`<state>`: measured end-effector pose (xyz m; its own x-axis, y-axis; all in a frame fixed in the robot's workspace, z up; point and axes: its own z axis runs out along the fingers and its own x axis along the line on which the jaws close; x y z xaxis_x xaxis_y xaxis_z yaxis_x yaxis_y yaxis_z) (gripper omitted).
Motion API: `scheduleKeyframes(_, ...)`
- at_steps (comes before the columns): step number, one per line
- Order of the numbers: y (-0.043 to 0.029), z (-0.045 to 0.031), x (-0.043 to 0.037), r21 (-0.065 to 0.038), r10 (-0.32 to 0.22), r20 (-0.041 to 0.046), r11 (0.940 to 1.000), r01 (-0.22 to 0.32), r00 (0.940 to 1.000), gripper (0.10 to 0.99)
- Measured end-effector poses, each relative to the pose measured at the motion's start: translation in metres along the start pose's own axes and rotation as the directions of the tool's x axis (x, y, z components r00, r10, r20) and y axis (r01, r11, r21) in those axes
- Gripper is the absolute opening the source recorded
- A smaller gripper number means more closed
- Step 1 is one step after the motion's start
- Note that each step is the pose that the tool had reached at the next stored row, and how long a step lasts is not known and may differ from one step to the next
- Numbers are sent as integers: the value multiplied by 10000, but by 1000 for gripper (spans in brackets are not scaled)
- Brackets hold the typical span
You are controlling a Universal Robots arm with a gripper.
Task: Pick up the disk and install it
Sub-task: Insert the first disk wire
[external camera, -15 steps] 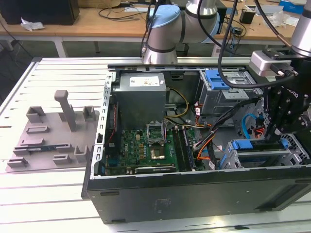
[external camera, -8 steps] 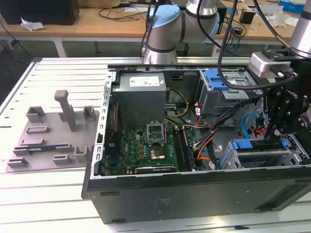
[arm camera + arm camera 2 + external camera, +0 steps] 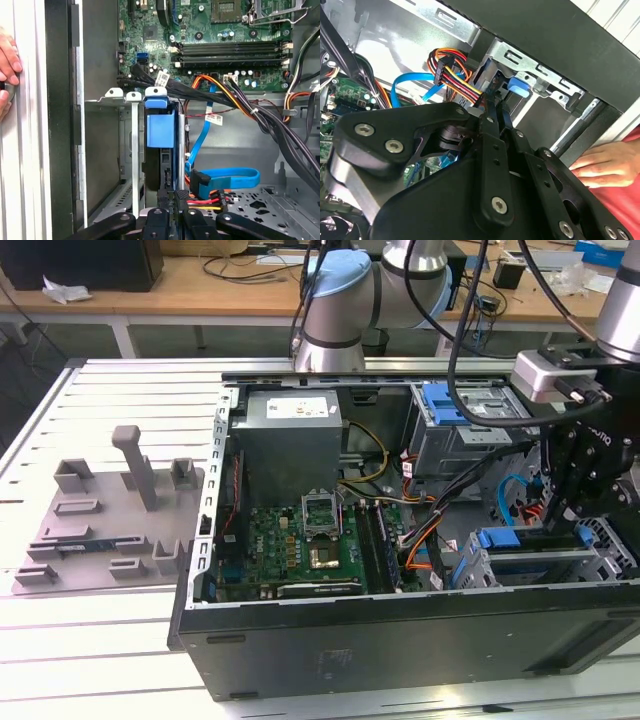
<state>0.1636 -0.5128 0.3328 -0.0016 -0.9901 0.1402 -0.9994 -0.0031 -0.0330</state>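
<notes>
Open computer case: printed labels in several places, none legible.
In the exterior view, a white sticker (image 3: 300, 408) with dark print lies on top of the grey power supply (image 3: 285, 450). In the first wrist view, a white cable tag (image 3: 162, 78) sits on dark cables near the disk (image 3: 160, 127). A second tag (image 3: 214, 119) hangs further along, and tiny white markings dot the green motherboard (image 3: 200, 30). No word or number can be made out.

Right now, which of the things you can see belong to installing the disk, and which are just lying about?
Part of the job: the disk, standing in the metal drive cage; the gripper, right at it.

Just lying about: the grey tray beside the computer case; the power supply; the circuit board; the blue cable; a person's hand by the case.
</notes>
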Motion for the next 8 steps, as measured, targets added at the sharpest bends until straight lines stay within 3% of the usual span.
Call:
scheduleKeyframes(4, 0, 10, -2, 3, -25, 8, 10000, 25, 10000, 169)
scheduleKeyframes(5, 1, -19, 2, 4, -30, 8, 10000, 30, 10000, 235)
scheduleKeyframes(6, -4, -194, 22, 5, -30, -9, 10000, 30, 10000, 541)
scheduleKeyframes(7, -7, -277, 32, 4, -32, -26, 10000, 32, 10000, 722)
scheduleKeyframes(8, -7, -276, 32, 4, -32, -31, 10000, 32, 10000, 784)
